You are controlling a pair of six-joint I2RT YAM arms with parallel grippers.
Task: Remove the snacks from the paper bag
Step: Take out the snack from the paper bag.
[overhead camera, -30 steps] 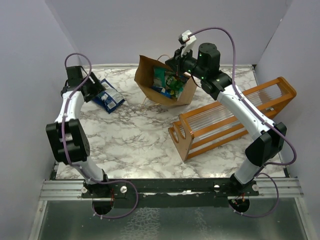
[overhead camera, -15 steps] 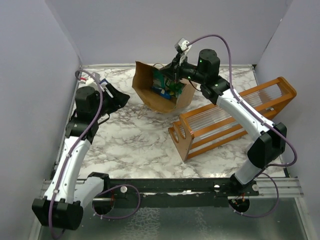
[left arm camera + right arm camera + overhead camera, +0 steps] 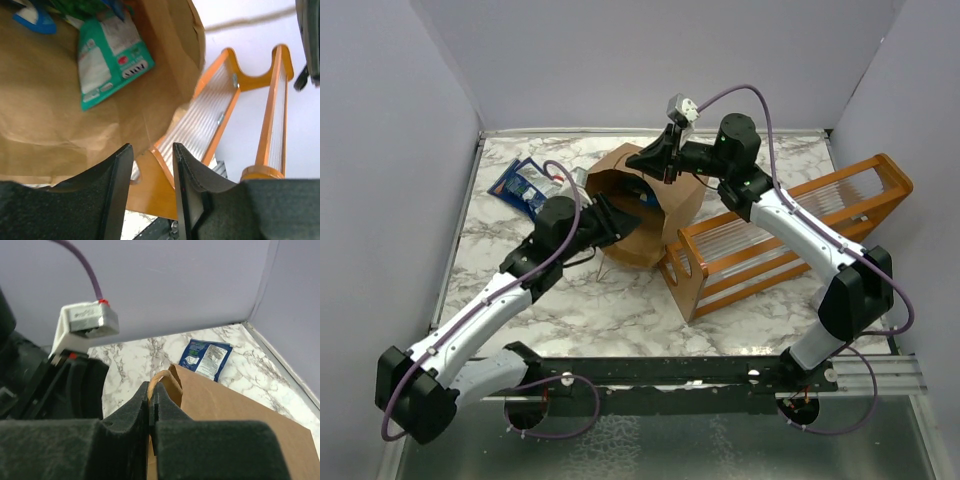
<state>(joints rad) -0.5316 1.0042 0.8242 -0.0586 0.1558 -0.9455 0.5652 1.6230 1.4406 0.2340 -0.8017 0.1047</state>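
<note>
The brown paper bag [image 3: 670, 205] is tipped on its side with its mouth toward the left arm. My right gripper [image 3: 640, 160] is shut on the bag's twisted handle loop [image 3: 159, 380] and holds the top edge up. My left gripper [image 3: 617, 222] is open and empty at the bag's mouth [image 3: 152, 155]. Inside the bag, the left wrist view shows a teal packet [image 3: 112, 55], a blue one [image 3: 35, 17] and green ones at the top edge. Two blue-and-white packets [image 3: 525, 185] lie on the table at the back left, also seen in the right wrist view [image 3: 206, 357].
The orange wooden rack with clear slats [image 3: 790, 235] lies right of the bag, close against it, and shows past the bag's rim in the left wrist view [image 3: 250, 115]. The left arm's wrist and its white camera [image 3: 85, 322] are close beside the right gripper. Grey walls enclose the table.
The left arm has swung from the back left, leaving the blue packets there, to the bag's mouth. The right gripper has tipped the bag over toward the left.
</note>
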